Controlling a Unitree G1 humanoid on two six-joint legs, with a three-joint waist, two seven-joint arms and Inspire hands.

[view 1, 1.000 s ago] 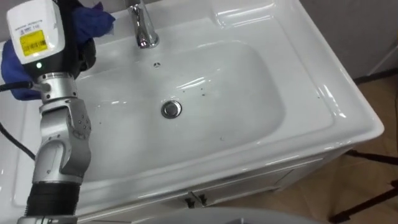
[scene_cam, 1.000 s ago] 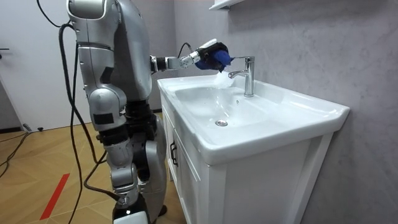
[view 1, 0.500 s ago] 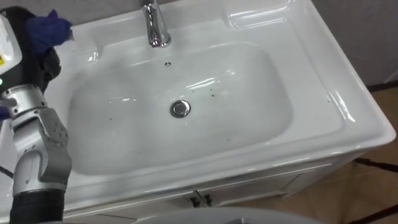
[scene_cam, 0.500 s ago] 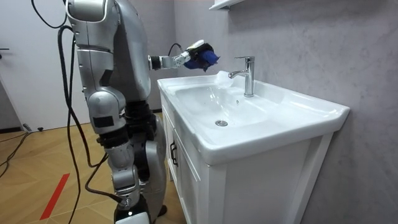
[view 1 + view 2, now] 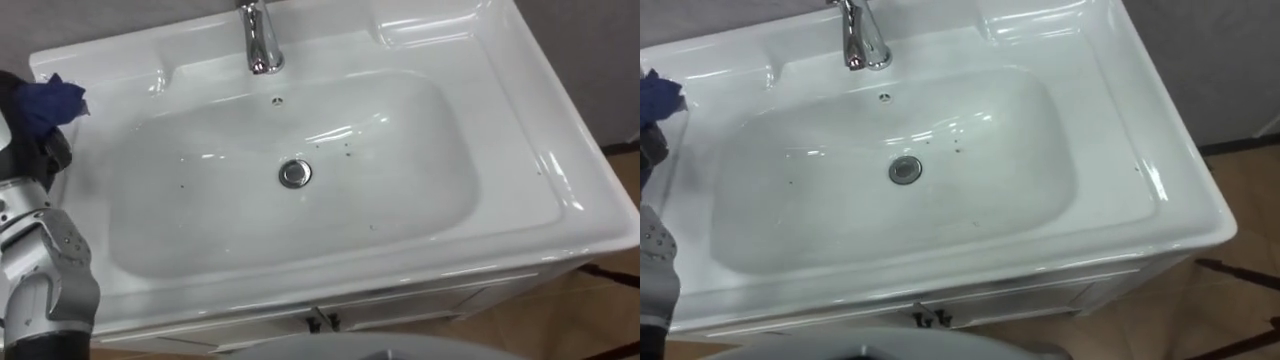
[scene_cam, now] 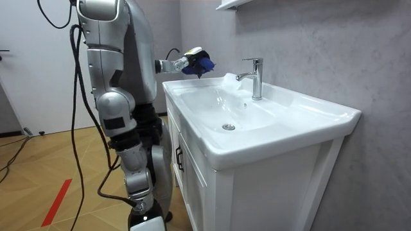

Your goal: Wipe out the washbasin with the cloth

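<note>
While the left hand (image 6: pixel 186 63) is holding the blue cloth (image 5: pixel 48 98) bunched in its fingers above the basin's (image 5: pixel 400 190) left rim (dark specks (image 5: pixel 347 150) are dotting the bowl), it is calling for a flat, firm press downward, sweeping toward the drain (image 5: pixel 294 173).

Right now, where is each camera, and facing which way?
Left eye view: robot's head, looking down into the basin; left arm and blue cloth at left.
Right eye view: beside it, same look; arm at edge.
Room view: across the room, facing the whole robot, left hand shut on cloth.
All share basin and tap.
</note>
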